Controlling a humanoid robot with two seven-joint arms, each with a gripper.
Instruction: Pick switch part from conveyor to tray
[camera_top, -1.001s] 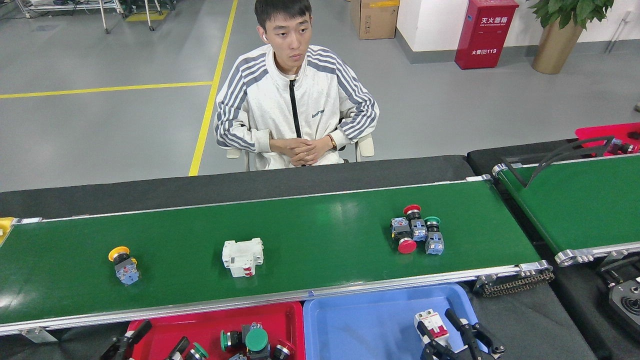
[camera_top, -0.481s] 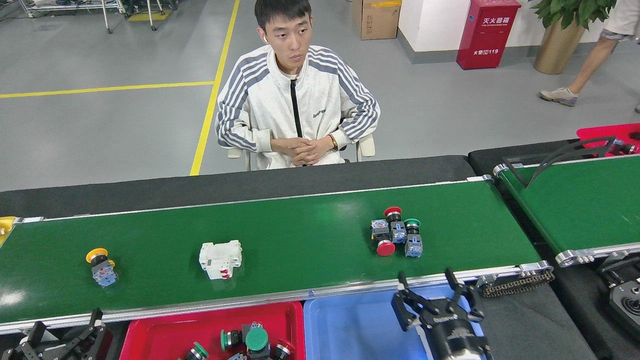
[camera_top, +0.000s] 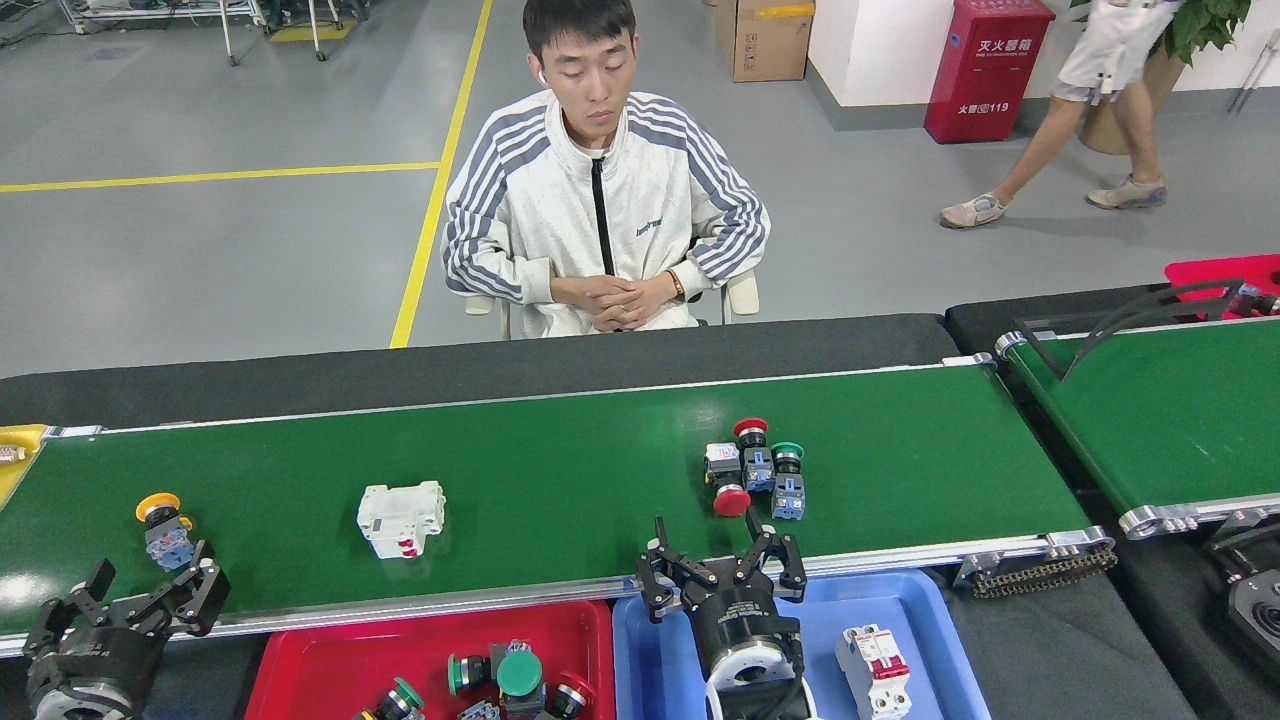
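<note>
1. The conveyor (camera_top: 560, 440) runs from 9 o'clock to 3 o'clock across the middle of the head view; its green belt is edged by silver rails.
2. A cluster of push-button switch parts (camera_top: 752, 478) lies on the belt at about 3 o'clock from its centre; two have red caps and one has a green cap, and they touch each other.
3. A white breaker (camera_top: 401, 518) lies on the belt at 9 o'clock from the cluster, well apart from it; a yellow-capped switch part (camera_top: 163, 528) lies farther toward 9 o'clock, near the belt's end.
4. The right end effector (camera_top: 722, 568) hovers over the near rail, just at 6 o'clock from the cluster; its fingers are spread wide and hold nothing.
5. The left end effector (camera_top: 135, 600) sits at the near rail just at 6 o'clock from the yellow-capped switch part; its fingers are spread apart and empty.
6. A red tray (camera_top: 300, 665) below the rail holds several button parts, one with a large green cap; a blue tray (camera_top: 935, 640) beside it at 3 o'clock holds a white and red breaker (camera_top: 875, 668).
7. A seated person (camera_top: 605, 220) faces the conveyor at 12 o'clock, hands clasped; another person (camera_top: 1080, 110) walks on the floor at 2 o'clock.
</note>
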